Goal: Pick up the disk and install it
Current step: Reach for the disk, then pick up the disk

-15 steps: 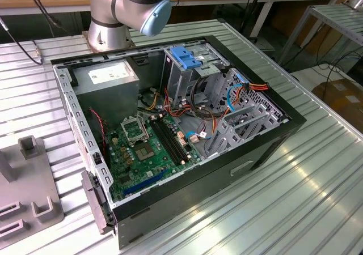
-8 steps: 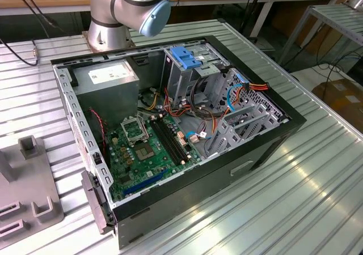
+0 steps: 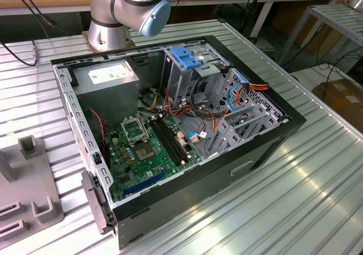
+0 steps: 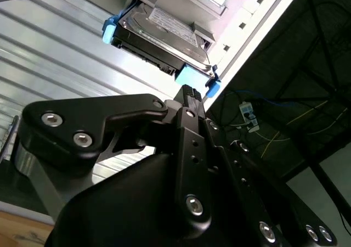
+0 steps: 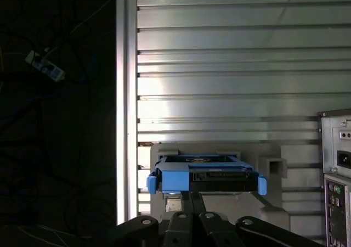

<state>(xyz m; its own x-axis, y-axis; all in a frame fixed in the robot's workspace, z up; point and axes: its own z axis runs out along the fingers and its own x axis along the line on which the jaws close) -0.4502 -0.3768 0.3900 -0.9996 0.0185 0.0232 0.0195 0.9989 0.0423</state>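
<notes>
In the exterior view we see an open computer case [image 3: 187, 192] mid-frame on the tabletop [image 3: 317, 170], with the arm [image 3: 133, 5] at top. In the second wrist view the pincer [image 4: 190, 91] sits just beside one blue end of the disk [image 4: 159, 30], whose label is visible. In the first wrist view the disk [image 5: 205, 175] lies crosswise just ahead, in a grey holder [image 5: 219, 148]. The pincer is clenched.

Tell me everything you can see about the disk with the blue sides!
The disk is a flat, silver-grey metal rectangle with a white label on its top face. Bright blue plastic rails cap two opposite sides. It rests in a grey holder on the ribbed metal table, near the table's edge. In the first wrist view it shows edge-on, its dark connector side facing the camera. The claw is close to one blue rail; whether it touches, I cannot tell.
</notes>
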